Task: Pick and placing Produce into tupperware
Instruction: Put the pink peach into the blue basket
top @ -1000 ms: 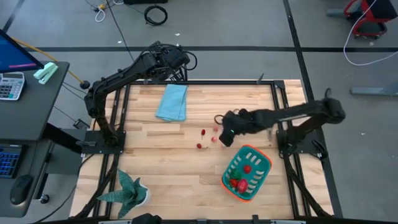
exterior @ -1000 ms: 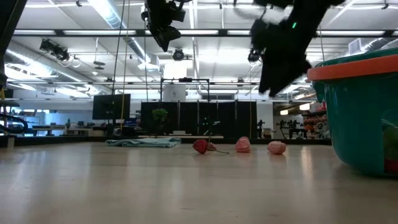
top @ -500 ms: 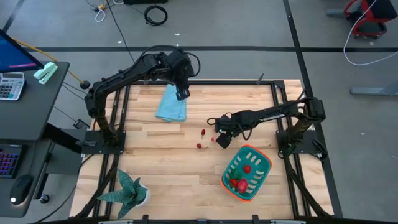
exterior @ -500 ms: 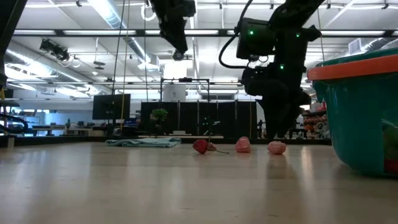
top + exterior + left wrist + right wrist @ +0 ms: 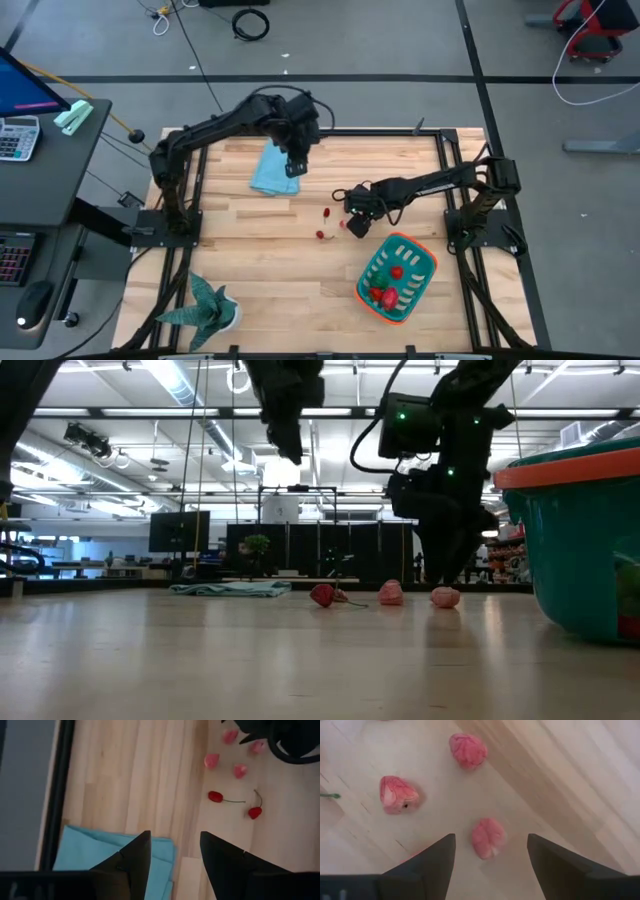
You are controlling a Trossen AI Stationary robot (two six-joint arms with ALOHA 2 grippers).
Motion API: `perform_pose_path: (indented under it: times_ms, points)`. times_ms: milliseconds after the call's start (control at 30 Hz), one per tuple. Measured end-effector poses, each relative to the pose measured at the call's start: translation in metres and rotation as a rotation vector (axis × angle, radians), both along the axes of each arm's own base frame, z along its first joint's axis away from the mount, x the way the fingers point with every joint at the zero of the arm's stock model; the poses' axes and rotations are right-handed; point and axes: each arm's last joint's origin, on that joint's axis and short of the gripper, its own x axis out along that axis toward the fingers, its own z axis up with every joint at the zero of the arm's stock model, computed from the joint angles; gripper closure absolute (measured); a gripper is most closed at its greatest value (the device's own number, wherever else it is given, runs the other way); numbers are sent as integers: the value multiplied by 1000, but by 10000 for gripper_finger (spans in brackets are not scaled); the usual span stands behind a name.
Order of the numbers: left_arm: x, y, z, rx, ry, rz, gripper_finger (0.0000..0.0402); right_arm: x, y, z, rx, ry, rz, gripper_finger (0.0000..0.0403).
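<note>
Inside tupperware point(image 5: 424, 277): red produce point(image 5: 385, 294).

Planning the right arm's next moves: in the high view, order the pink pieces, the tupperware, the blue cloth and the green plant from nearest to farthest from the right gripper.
From the right gripper:
1. Pink pieces, right beside it, mid-table.
2. Tupperware, on the table's right side.
3. Blue cloth, toward the left arm, under the left gripper.
4. Green plant, at the table's left corner.

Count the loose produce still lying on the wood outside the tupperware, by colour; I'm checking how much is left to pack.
Pink pieces: 4
Red cherries: 2
Total: 6
</note>
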Motion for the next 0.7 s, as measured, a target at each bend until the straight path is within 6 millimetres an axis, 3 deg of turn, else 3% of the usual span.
perform_pose_path:
  times_ms: [233, 367, 533, 700]
  points:
    - [26, 1, -35, -18, 71, -46, 225, 4, 0, -16, 0, 37, 6, 149]
    - [34, 0, -50, -14, 110, -104, 229, 6, 0, -20, 2, 49, 10, 172]
    - [39, -3, -55, -10, 119, -130, 228, 7, 0, -23, 10, 51, 15, 250]
    - [39, -3, -55, -7, 115, -131, 232, 0, -1, -5, -36, 20, 20, 357]
